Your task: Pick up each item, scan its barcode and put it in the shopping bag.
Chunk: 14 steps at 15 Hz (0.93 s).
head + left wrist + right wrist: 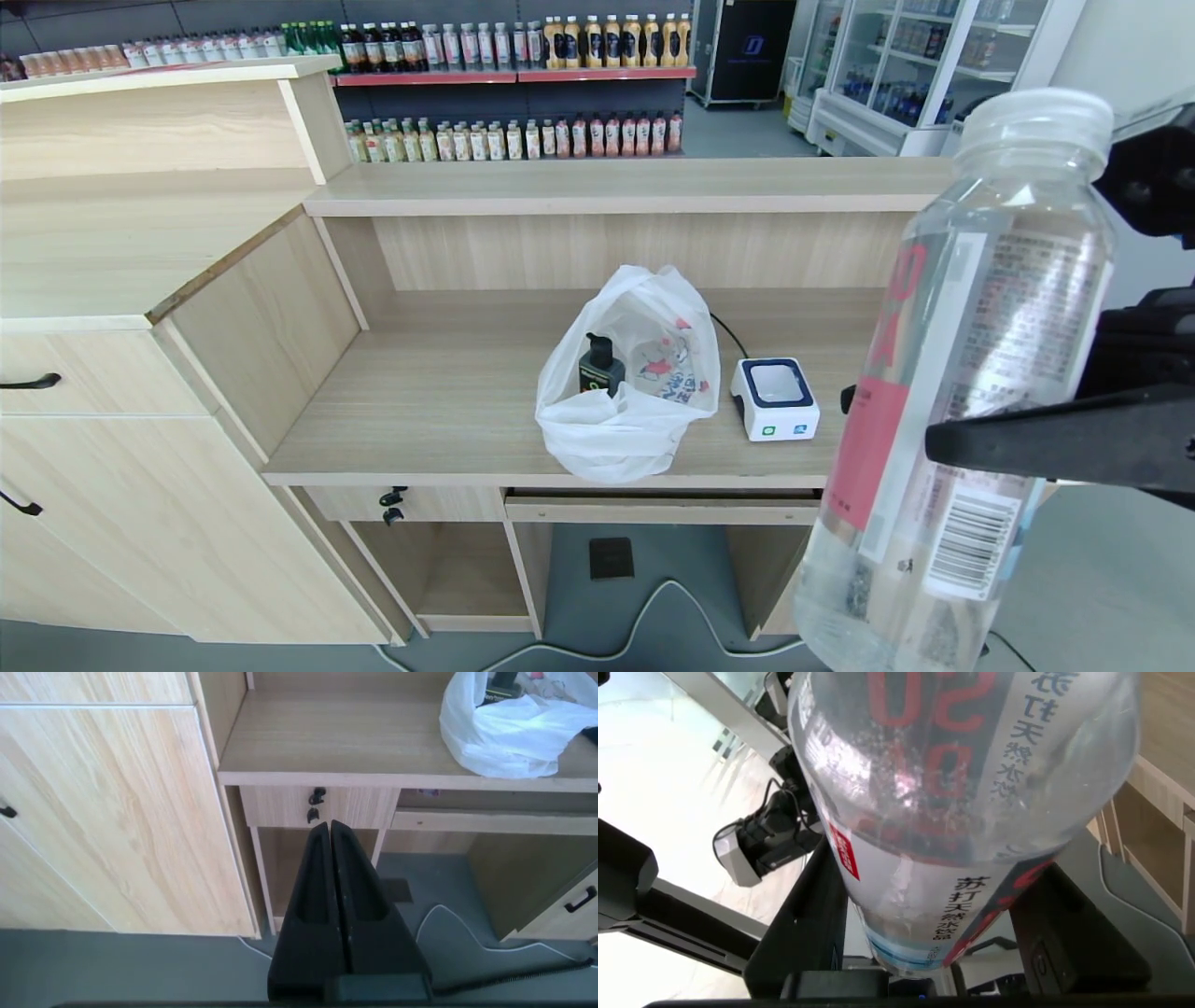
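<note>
The right pincer is clamped on a clear, round plastic bottle, held up close at 3 o'clock. The left pincer hangs low, flat and black, pressed tight together. Farther off, a crinkly white shopping bag sits on the smooth wooden table, a boxy white scanner at its 3 o'clock.

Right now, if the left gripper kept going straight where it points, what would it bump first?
Probably the small drawer front under the desk top, near its hanging keys. The closed left gripper aims about there, though depth is hard to judge.
</note>
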Tool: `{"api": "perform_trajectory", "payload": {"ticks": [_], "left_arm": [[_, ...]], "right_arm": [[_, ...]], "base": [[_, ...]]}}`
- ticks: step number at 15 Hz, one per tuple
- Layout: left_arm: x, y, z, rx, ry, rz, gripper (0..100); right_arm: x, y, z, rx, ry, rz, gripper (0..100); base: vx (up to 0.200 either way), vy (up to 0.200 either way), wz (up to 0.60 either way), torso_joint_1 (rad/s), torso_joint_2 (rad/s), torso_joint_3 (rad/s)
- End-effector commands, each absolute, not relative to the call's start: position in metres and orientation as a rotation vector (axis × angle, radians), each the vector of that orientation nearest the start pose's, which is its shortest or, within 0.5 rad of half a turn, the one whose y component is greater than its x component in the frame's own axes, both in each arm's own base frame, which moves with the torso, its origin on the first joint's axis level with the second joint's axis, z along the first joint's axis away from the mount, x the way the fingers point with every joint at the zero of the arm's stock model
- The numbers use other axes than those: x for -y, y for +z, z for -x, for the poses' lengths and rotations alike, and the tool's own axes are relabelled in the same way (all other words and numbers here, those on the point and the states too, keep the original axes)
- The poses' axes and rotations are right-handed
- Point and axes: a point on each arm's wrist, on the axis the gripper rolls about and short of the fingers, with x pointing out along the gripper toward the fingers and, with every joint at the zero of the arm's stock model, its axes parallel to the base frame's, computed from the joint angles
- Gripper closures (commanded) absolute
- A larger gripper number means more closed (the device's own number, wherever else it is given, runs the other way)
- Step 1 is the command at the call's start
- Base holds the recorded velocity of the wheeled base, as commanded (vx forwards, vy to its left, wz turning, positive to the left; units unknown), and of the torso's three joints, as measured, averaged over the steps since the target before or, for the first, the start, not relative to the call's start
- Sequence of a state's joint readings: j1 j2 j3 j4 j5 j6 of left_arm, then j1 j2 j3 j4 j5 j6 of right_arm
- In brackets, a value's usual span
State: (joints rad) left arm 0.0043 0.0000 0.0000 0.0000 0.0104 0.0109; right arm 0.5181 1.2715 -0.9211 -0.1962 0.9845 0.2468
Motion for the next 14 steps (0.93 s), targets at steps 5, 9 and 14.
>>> {"api": "perform_trajectory", "payload": {"ticks": [5,9,14], "left_arm": [[0.0,0.075,0.023,0.0,0.015,-0.011,100],[0.0,0.075,0.023,0.0,0.015,-0.011,100],[0.0,0.075,0.023,0.0,0.015,-0.011,100]], "right_arm": [[-0.112,0.281,-0.158,-0.358,1.473,-0.238,100],[-0.112,0.282,-0.157,-0.354,1.472,-0.237,100],[-0.085,0.295,-0.169,-0.228,1.268,-0.192,100]], "base": [[0.0,0.0,0.0,0.0,0.0,0.0],[0.0,0.0,0.0,0.0,0.0,0.0],[0.0,0.0,0.0,0.0,0.0,0.0]]}}
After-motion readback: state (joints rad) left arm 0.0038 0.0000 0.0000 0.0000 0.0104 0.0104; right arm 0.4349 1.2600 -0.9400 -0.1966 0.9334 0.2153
